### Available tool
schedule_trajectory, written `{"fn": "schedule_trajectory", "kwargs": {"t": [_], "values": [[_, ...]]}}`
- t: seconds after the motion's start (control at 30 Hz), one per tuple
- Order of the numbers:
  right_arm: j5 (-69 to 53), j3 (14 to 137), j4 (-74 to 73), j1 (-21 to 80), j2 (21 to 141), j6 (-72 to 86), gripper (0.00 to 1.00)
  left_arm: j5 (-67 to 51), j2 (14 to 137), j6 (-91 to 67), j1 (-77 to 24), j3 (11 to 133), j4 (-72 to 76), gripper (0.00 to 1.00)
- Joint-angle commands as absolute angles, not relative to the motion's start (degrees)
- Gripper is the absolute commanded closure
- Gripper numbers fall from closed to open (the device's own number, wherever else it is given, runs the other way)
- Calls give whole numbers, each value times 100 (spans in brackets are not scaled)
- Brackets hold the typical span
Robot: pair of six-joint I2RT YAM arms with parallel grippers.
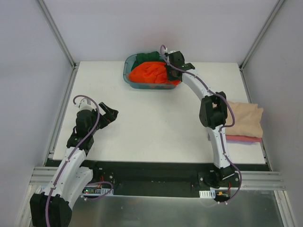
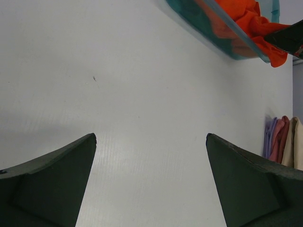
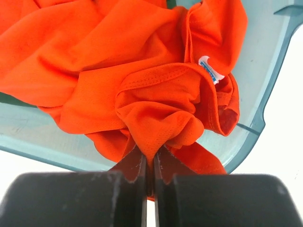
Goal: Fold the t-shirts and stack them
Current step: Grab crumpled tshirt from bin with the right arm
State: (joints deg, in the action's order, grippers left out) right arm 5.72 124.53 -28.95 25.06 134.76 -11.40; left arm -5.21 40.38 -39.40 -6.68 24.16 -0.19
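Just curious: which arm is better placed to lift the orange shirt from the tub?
Right: the right arm's fingers are shut on the orange shirt in the tub; the left arm's fingers hang open over the table.

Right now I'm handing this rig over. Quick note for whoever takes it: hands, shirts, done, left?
Right hand: shut on a pinch of the orange-red t-shirt, which lies bunched in the teal tub at the far side of the table.
Left hand: open, empty, above bare table.
Dark green t-shirt: also in the tub, showing at its far side.
Done: beige t-shirt, pink t-shirt and purple t-shirt folded and stacked at the table's right edge, beige on top.
Left: pull out, fold and stack the orange-red one, then the green.
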Motion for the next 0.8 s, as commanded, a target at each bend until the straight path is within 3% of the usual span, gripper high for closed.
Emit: {"fn": "schedule_trajectory", "kwargs": {"t": [0.0,0.3,0.77], "values": [[89,12762,-2725,2566,13009,-1099,99,-439,4043,-3806,-650,2435,246,1],[-747,12736,-2830,3005,11498,-765,99,-711,3903,-3867,-650,2399,246,1],[-1055,12946,-2338,4754,9300,-1055,99,-1002,3068,-4192,-650,2215,18,1]]}}
